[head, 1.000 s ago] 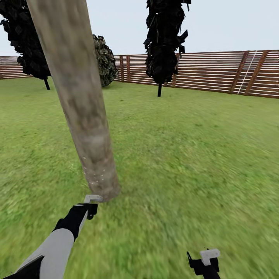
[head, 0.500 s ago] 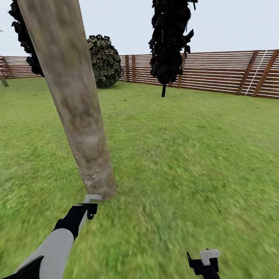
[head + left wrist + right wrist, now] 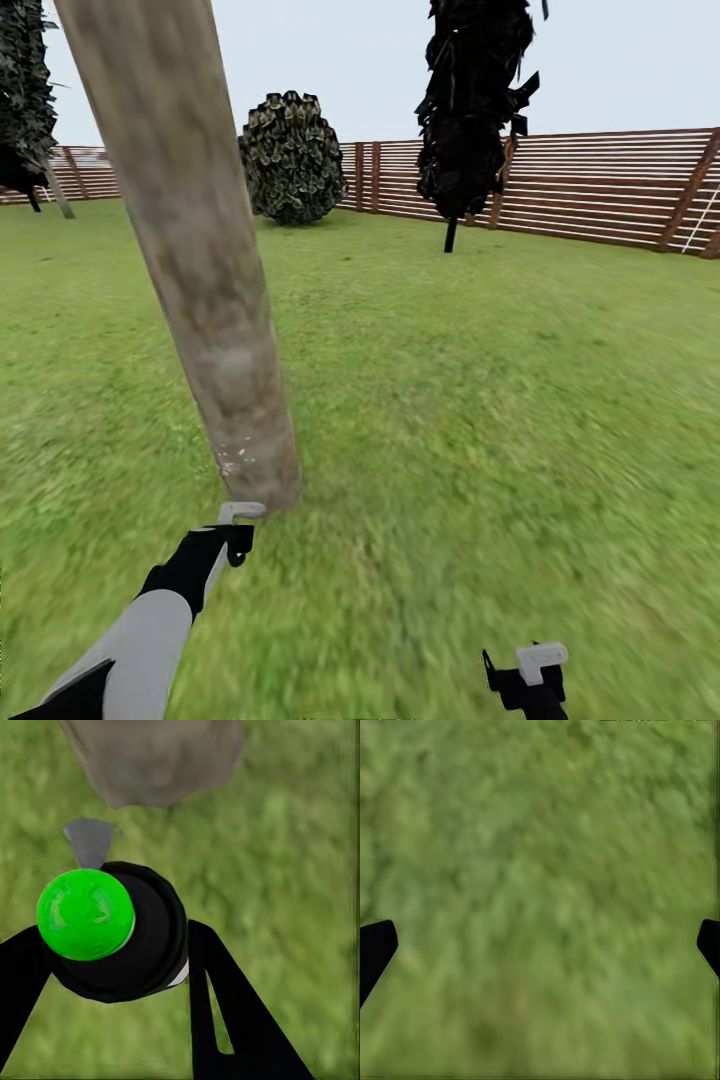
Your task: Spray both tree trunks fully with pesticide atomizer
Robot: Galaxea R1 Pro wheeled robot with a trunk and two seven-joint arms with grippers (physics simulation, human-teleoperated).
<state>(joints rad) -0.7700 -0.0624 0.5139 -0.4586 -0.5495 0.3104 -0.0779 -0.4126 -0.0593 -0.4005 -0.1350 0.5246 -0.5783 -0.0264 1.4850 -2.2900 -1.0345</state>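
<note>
A pale grey-brown mottled tree trunk (image 3: 200, 260) rises slanted from the lawn in the head view; its base (image 3: 154, 757) also shows in the left wrist view. My left gripper (image 3: 228, 545) is shut on the pesticide atomizer (image 3: 112, 934), a dark round bottle with a bright green top here. Its grey nozzle (image 3: 241, 512) points at the trunk's foot from very close. A few white specks (image 3: 235, 462) dot the trunk low down. My right gripper (image 3: 525, 680) hangs over grass at the lower right, its fingertips (image 3: 375, 949) far apart and empty.
Green lawn (image 3: 480, 400) spreads all around. A brown slatted fence (image 3: 600, 185) bounds it at the back. A dark narrow tree (image 3: 475, 100), a round dark bush (image 3: 292, 155) and another dark tree (image 3: 22, 100) stand far off.
The whole view has swung, so the far trees and fence sit further right in the picture. The trunk, both arms and the held atomizer keep their places.
</note>
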